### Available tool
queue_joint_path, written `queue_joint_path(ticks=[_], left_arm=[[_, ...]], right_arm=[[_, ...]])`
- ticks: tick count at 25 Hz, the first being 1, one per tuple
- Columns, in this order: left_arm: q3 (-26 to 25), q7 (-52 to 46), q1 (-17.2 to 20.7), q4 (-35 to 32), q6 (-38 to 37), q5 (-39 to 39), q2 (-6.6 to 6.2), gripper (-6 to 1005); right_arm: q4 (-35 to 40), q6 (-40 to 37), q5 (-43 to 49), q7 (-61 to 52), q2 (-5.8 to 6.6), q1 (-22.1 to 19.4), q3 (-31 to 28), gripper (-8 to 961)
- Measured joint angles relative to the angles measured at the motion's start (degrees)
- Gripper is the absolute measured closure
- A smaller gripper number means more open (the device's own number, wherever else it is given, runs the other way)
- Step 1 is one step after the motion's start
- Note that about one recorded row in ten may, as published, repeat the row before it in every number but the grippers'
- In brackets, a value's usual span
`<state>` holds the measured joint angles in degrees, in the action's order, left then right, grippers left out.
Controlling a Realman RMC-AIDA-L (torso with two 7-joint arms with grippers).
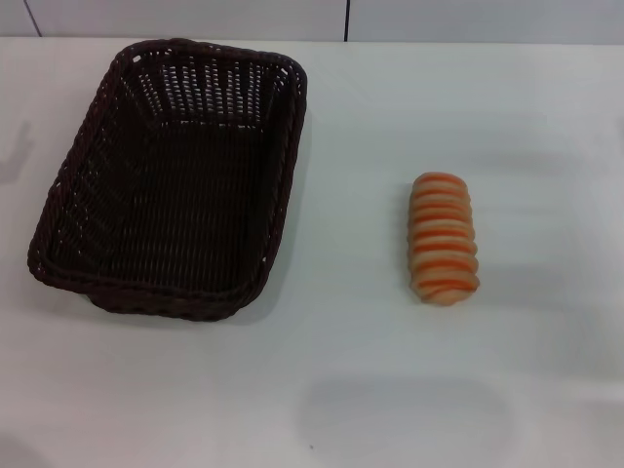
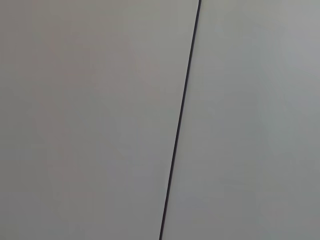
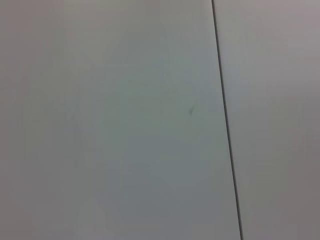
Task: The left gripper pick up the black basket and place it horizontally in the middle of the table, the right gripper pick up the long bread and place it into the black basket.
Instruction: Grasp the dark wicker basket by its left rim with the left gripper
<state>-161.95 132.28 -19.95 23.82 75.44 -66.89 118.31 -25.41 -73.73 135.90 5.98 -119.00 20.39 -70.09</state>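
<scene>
The black basket (image 1: 171, 180) is a dark woven wicker tray on the left side of the white table (image 1: 351, 390), its long side running away from me and slightly tilted. It is empty. The long bread (image 1: 443, 237), tan with orange stripes, lies on the table right of the middle, lengthwise away from me, well apart from the basket. Neither the left gripper nor the right gripper shows in any view. Both wrist views show only a plain pale surface with a thin dark seam.
The table's far edge meets a pale wall with dark vertical seams (image 1: 346, 19) at the back. Bare tabletop lies between the basket and the bread and along the front.
</scene>
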Motion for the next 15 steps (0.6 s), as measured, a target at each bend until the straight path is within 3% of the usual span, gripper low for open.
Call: queue_joint_path(ticks=[15], left_arm=[[0.14, -0.01, 0.09, -0.09, 0.14, 0.00, -0.02, 185]], right_arm=[[0.01, 0.00, -0.03, -0.06, 0.00, 0.01, -0.04, 239]])
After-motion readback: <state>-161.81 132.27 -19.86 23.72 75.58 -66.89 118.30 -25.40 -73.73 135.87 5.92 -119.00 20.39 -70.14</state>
